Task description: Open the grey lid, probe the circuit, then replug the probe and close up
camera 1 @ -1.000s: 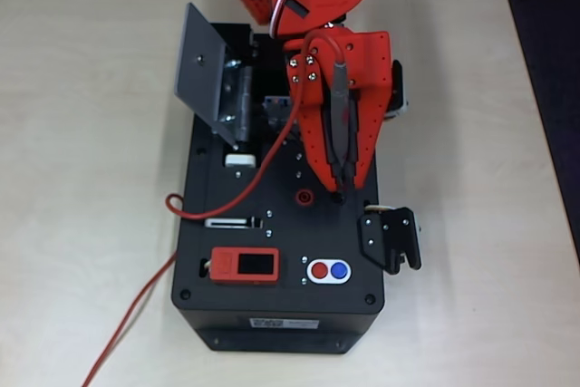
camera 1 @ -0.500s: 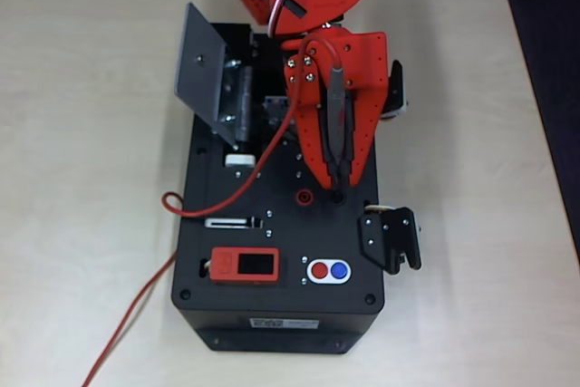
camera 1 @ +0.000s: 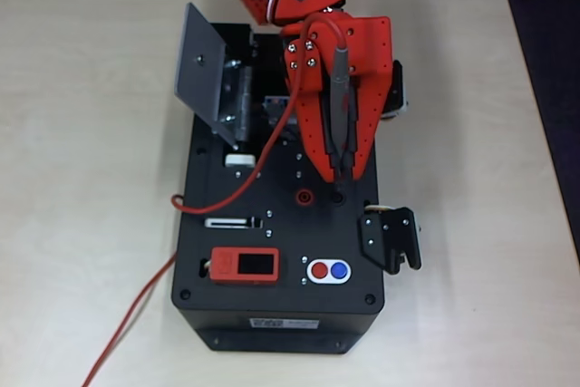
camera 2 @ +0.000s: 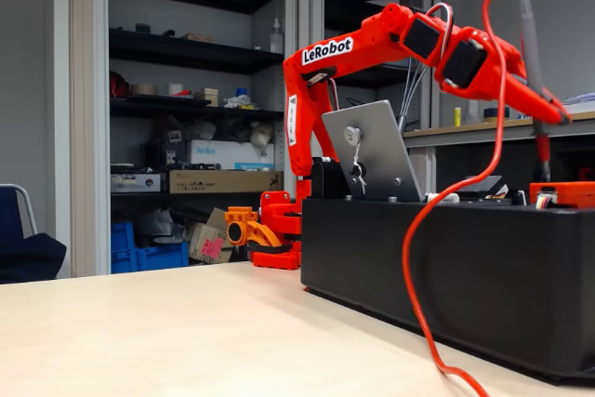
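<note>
Lifted slightly, we see gripper [camera 1: 342,168] pinching the probe [camera 1: 342,101], tip seemingly just above the black box's [camera 1: 272,314] black socket [camera 1: 338,197]; grey lid [camera 1: 201,70] open.

Red-orange arm, black box, pale wood bench.

Pincer [camera 1: 337,168] red-orange with silver screws; arm [camera 2: 346,48] same red, black "LeRobot" lettering on white label. Probe [camera 1: 340,101] grey, cable [camera 1: 237,195] red. Grey lid [camera 1: 201,68] matte grey, small silver knob. Box [camera 1: 281,251] black, white label strip on front edge. Display module [camera 1: 245,266] orange-red with black screen. Round sockets: one red [camera 1: 305,195], one black [camera 1: 337,196]. Button pair [camera 1: 329,270] red and blue on white plate. Bench [camera 1: 82,178] light beige wood grain.
</note>
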You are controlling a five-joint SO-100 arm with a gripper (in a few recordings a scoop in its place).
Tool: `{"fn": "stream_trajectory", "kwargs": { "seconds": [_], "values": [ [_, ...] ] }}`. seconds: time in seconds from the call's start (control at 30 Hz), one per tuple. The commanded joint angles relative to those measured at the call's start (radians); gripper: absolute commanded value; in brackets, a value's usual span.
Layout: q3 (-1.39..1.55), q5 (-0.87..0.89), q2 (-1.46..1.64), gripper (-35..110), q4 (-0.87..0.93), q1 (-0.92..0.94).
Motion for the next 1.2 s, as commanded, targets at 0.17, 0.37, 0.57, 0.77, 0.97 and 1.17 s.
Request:
{"fn": "stream_trajectory", "kwargs": {
  "seconds": [0.17,0.37,0.57,0.77,0.97,1.17],
  "values": [
    [-0.041,0.011,0.018,0,0.008,0.008],
    [-0.028,0.012,0.021,0,0.008,0.009],
    [0.005,0.011,0.026,0,-0.015,0.012],
    [0.029,0.015,0.034,0,-0.037,0.011],
    [0.044,0.029,0.037,0,-0.052,-0.002],
    [0.064,0.032,0.038,0,-0.074,-0.006]
  ]
}}
